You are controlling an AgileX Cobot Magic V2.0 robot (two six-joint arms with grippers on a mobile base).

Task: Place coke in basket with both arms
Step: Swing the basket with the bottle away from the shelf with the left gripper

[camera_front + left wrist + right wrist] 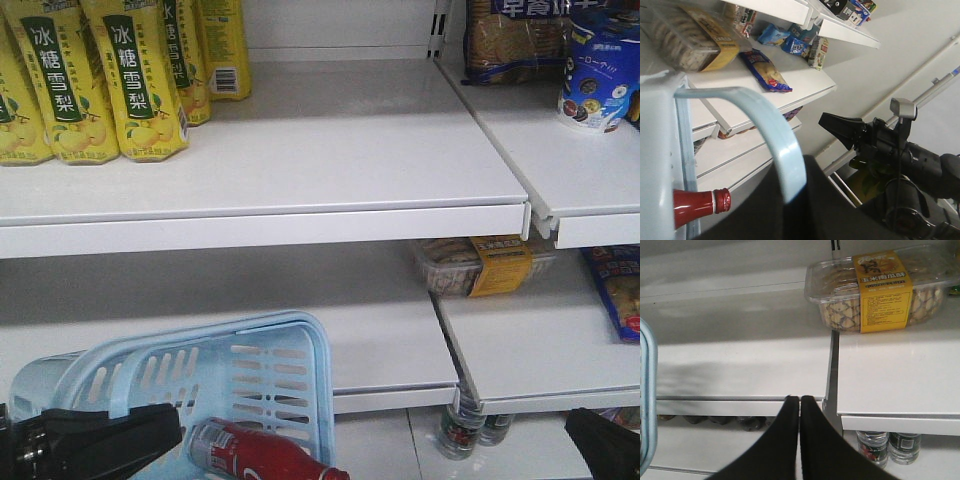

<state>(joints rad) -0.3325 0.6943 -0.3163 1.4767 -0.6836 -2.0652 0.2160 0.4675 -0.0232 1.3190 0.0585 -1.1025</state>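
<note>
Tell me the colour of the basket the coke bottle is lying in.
Light blue; the basket shows best in the exterior front-facing view, with the red coke bottle inside.

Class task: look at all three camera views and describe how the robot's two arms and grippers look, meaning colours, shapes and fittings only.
Both are matt black. The right gripper has two tapered, blade-like fingers. The right arm is chunky and jointed, carrying a small silver camera block on a bracket. The left gripper is wedge-shaped, also black. No markings show.
</note>
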